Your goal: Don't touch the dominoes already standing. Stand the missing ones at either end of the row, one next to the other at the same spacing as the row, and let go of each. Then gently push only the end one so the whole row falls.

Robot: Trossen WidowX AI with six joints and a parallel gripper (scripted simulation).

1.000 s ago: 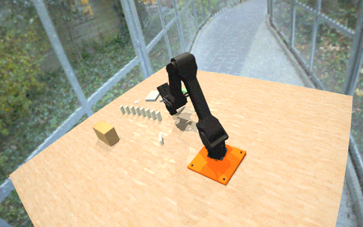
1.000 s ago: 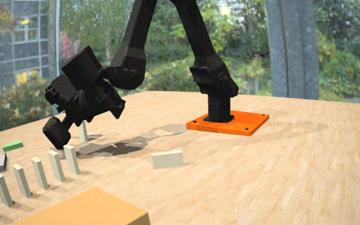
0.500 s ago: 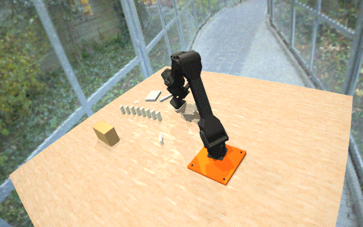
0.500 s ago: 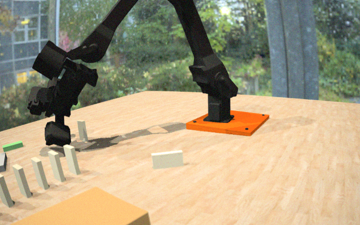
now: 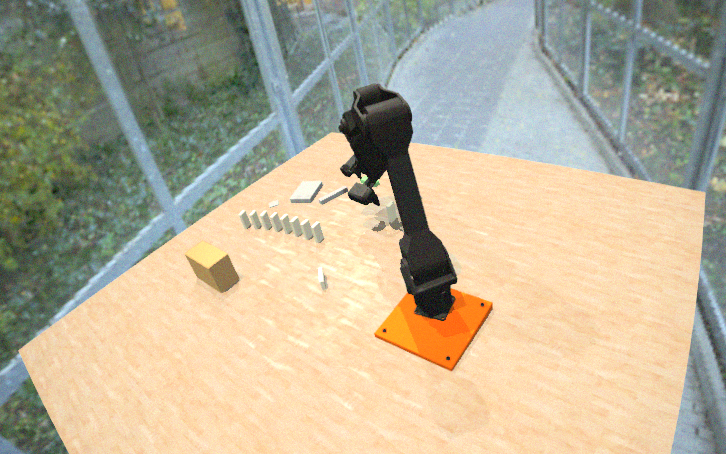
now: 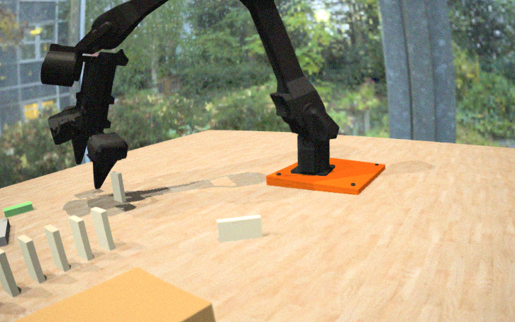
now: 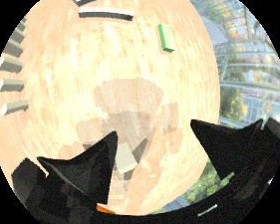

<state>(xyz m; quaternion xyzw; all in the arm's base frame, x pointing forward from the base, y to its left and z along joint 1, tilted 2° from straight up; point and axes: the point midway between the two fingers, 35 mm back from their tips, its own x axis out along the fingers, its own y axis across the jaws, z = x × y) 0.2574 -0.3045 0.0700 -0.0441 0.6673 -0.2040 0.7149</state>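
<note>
The gripper (image 6: 91, 169) is hanging nose-down above the table (image 6: 411, 240), its fingers (image 6: 101, 176) standing wide apart and holding nothing. A lone upright domino (image 6: 118, 186) is standing just beside the nearer fingertip, apart from it, and in the wrist view it is showing between the two fingers. The row of standing dominoes (image 5: 280, 223) is running away from this one toward the table's edge, with the lone piece set off past the row's near end. Another pale domino (image 6: 239, 228) is lying on its long edge, well apart from the row. A green block (image 6: 18, 208), a tan box (image 5: 212, 266) and the orange base plate (image 6: 327, 177) are also sitting on the table.
</note>
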